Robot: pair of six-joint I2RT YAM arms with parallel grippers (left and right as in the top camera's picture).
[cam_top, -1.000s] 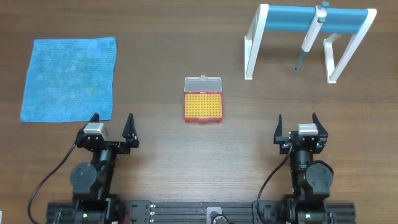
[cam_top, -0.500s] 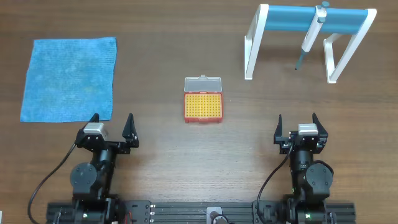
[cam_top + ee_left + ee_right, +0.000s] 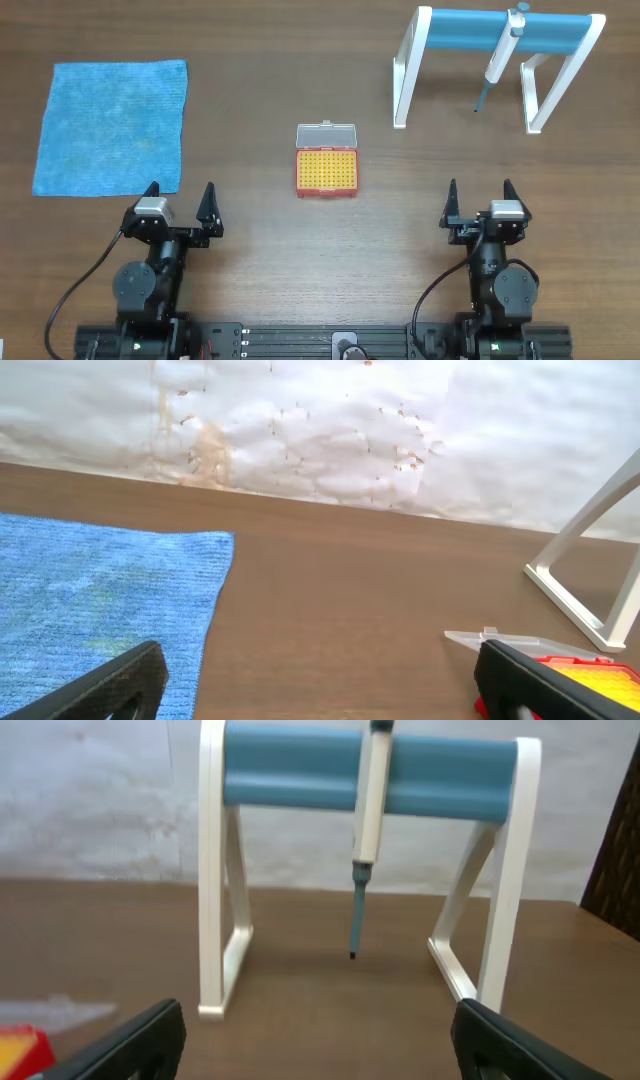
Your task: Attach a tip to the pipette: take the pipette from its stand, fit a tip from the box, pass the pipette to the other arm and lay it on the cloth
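**Pipette on its stand, both jaws released**

The pipette [image 3: 497, 64] hangs from the blue bar of the white stand [image 3: 460, 30] at the far right corner of the worktop [image 3: 400, 240]. Its narrow end points down and is clear of the wood. The tip box [image 3: 326, 172] sits around the middle of the worktop. Its clear lid is folded open toward the far edge, and rows of yellow tips show in its red base. The blue cloth [image 3: 112, 127] lies flat by the left edge, toward the far left corner, well apart from the box.

The left arm [image 3: 150, 280] stands at the near edge, just short of the cloth's near right corner. The left jaws are released, spread wide with nothing between them. The right arm [image 3: 495, 280] stands at the near edge facing the stand, well apart from it. The right jaws are likewise released and hold nothing.
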